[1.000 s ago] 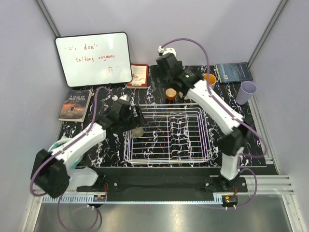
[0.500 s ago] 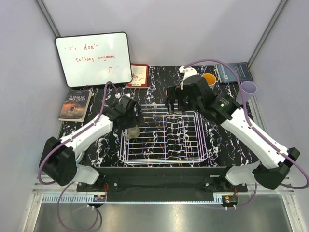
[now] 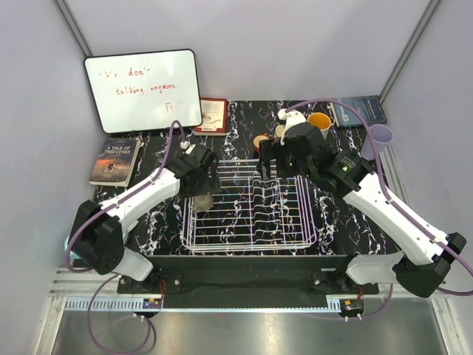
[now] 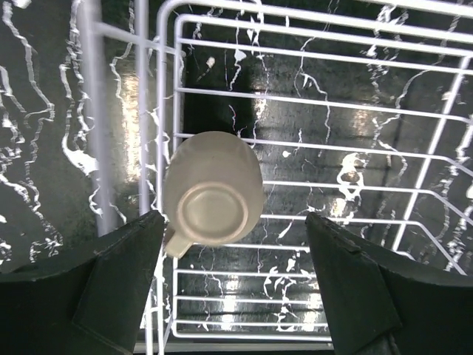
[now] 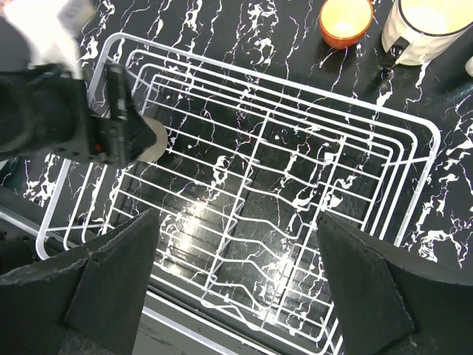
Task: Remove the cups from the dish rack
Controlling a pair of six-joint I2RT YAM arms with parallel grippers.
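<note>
A beige cup (image 4: 213, 198) lies bottom-up midway along the left side of the white wire dish rack (image 4: 159, 111); it also shows in the top view (image 3: 205, 201). My left gripper (image 4: 233, 285) is open just above it, jaws either side and apart from it. It appears in the top view (image 3: 201, 180). My right gripper (image 5: 236, 288) is open and empty, high over the rack (image 5: 295, 81). Behind the rack stand an orange cup (image 5: 344, 21), a cream mug (image 5: 429, 26) and a small brown cup (image 3: 260, 140). A lavender tumbler (image 3: 378, 140) stands far right.
A whiteboard (image 3: 143, 90) leans at the back left, with books (image 3: 116, 159) (image 3: 213, 115) near it and another book (image 3: 358, 111) at the back right. The rack (image 3: 251, 248) lies near the table's front edge.
My right arm swung back from the small brown cup at the rear to above the rack. My left gripper moved down toward the middle of the rack's left side, over the beige cup.
</note>
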